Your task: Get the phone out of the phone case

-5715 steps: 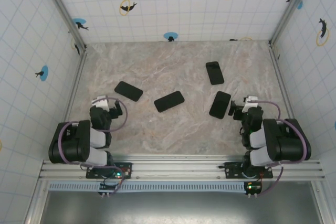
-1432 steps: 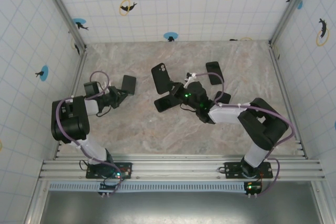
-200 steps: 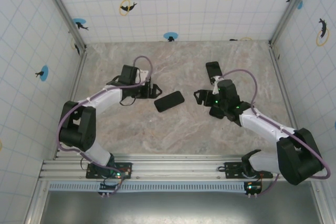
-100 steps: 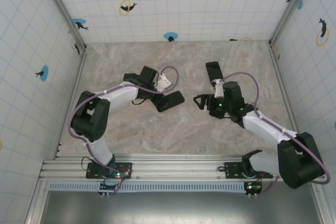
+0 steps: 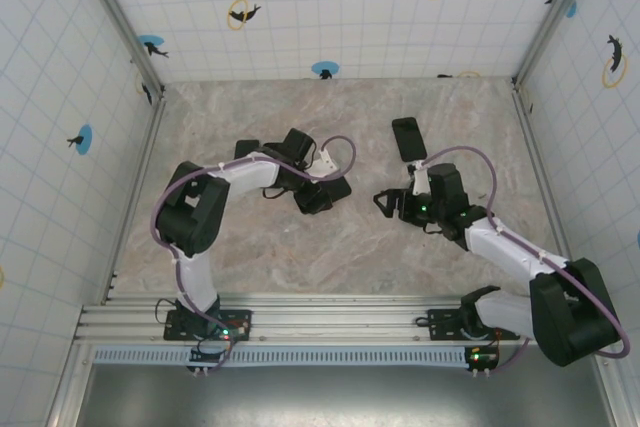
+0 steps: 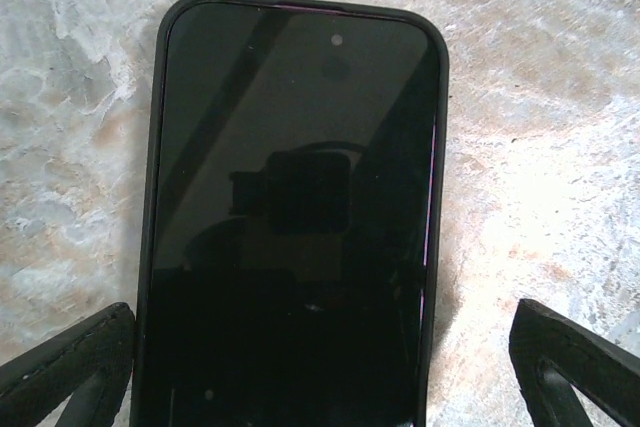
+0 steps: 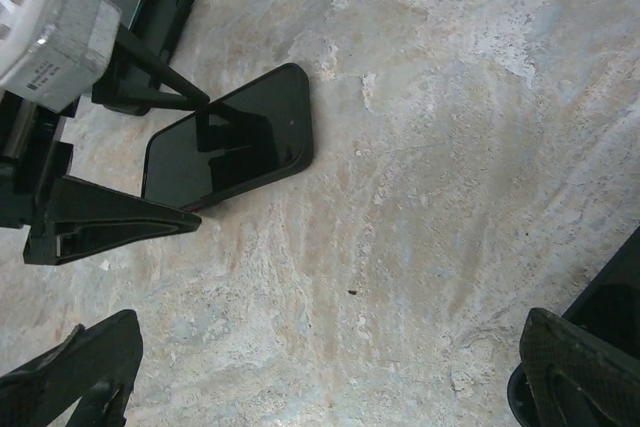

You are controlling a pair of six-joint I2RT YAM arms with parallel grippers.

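A black phone (image 6: 290,197) lies screen up in its dark phone case (image 6: 153,147) on the marble table, near the middle (image 5: 340,187). My left gripper (image 6: 320,387) is open and hangs right over the phone's near end, a finger (image 6: 70,367) on either side and clear of the case. From the right wrist view, the same phone (image 7: 235,137) sits between the left gripper's fingers (image 7: 110,217). My right gripper (image 5: 386,205) is open over bare table to the right of the phone, with nothing between its fingers (image 7: 75,377).
A second black phone (image 5: 408,137) lies at the back right. A dark case-like item (image 5: 247,151) lies behind the left arm, also seen as (image 7: 150,2). Another dark slab (image 7: 610,302) lies under the right wrist. Tiled walls enclose the table.
My left arm has swung right and brought its open gripper over the middle phone. My right gripper has moved left toward the middle and risen a little.
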